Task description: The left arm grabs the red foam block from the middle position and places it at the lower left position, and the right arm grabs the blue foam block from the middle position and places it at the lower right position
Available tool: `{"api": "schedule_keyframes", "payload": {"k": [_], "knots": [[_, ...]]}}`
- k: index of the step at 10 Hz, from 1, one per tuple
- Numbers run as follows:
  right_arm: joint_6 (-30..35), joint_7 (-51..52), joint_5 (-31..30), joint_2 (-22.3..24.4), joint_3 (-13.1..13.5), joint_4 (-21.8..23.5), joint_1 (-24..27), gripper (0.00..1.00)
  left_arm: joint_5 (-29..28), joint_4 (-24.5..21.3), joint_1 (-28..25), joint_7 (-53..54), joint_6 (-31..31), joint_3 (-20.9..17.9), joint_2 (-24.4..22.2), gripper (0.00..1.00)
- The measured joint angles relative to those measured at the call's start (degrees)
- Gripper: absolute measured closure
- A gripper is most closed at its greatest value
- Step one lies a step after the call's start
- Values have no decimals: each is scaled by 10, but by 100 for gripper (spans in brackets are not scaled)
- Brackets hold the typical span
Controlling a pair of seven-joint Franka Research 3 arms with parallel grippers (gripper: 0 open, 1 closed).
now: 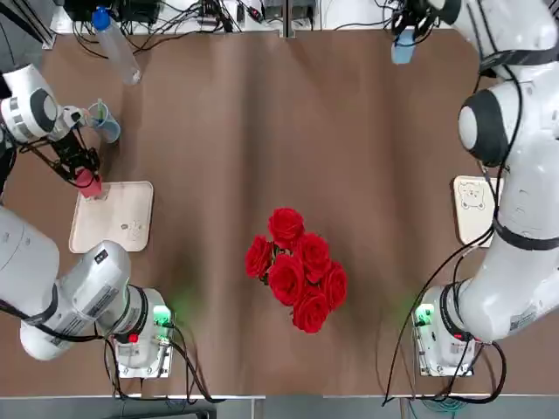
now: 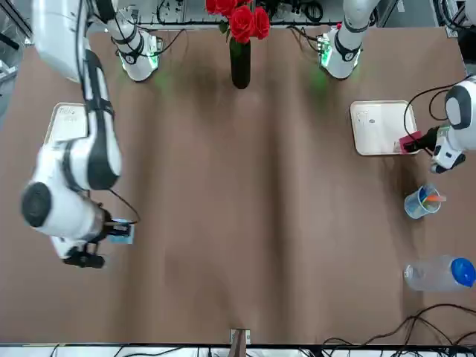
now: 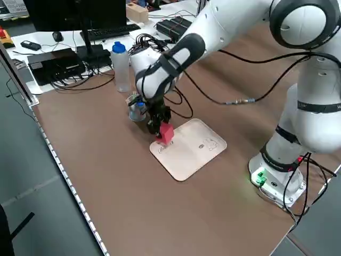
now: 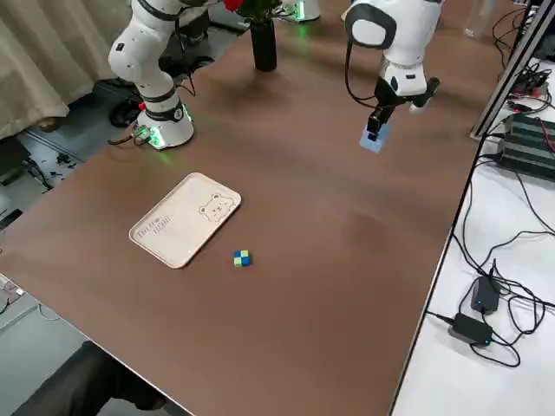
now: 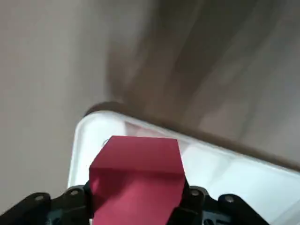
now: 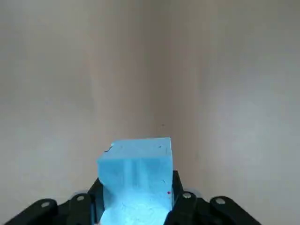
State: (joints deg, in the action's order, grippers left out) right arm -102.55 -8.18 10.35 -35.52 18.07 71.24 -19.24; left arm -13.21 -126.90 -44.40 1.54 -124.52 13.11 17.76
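The red foam block (image 1: 88,183) is pinched in my left gripper (image 1: 84,177), which is shut on it. It hangs at the far corner of the cream tray (image 1: 118,218), the lower left position; I cannot tell whether it touches the tray. The left wrist view shows the red block (image 5: 138,171) between the fingers with the tray's rim (image 5: 84,131) just beyond. The right gripper (image 1: 403,39) is shut on the blue foam block (image 1: 403,50), held above bare tabletop at the far right. In the right wrist view the blue block (image 6: 136,173) sits between the fingers.
A bunch of red roses (image 1: 297,266) in a dark vase stands near the front centre. A cream tray with a bear face (image 4: 185,218) lies by the right arm's base, a tiny multicoloured cube (image 4: 242,257) beside it. A cup (image 1: 103,122) and a plastic bottle (image 1: 116,45) are at far left.
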Motion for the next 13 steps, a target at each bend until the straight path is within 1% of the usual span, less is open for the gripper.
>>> {"api": "schedule_keyframes", "payload": {"k": [2,4,5,6,7,8,9,10,11,12,13], "knots": [[14,1,-21,24,3,-1,26,43,-1,-13,-2,7,-2,3,-4,38],[33,9,-27,45,7,-1,71,44,-2,-25,1,8,-9,12,-5,38],[38,27,-27,52,8,-1,98,44,-2,-29,2,8,-15,18,-4,36],[42,39,-27,56,8,0,122,44,-2,-30,3,8,-18,20,-4,25],[46,44,-28,62,8,6,144,44,-3,-30,3,9,-19,21,-5,9],[47,46,-28,70,8,16,165,44,-4,-30,3,12,-19,23,-7,0],[47,47,-28,74,9,23,187,44,-6,-29,2,15,-14,31,-15,0],[46,51,-28,77,9,31,207,44,-7,-24,2,16,2,49,-32,0],[41,55,-35,79,8,45,220,44,-7,-14,2,16,26,75,-59,0],[28,69,-49,80,8,64,228,43,-7,8,3,17,57,110,-88,0],[-2,101,-57,82,8,93,235,43,-7,47,4,15,98,150,-108,0]]}}
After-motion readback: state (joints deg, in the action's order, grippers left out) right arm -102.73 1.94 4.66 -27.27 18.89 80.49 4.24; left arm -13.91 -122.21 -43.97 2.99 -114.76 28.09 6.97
